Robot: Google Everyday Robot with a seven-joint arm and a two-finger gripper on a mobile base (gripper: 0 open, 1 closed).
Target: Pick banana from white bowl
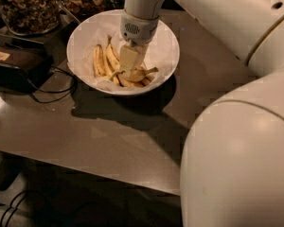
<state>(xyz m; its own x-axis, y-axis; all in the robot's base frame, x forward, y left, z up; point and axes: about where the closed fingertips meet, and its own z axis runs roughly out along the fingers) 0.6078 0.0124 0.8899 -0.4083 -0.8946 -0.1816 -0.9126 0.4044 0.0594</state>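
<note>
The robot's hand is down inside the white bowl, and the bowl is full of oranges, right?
Not quite. The camera view shows the gripper down inside the white bowl, but the bowl holds bananas, not oranges.

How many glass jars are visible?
2. The left jar stands in the top-left corner; the second jar behind the white bowl. The gripper is down inside that bowl. More may be hidden.
</note>
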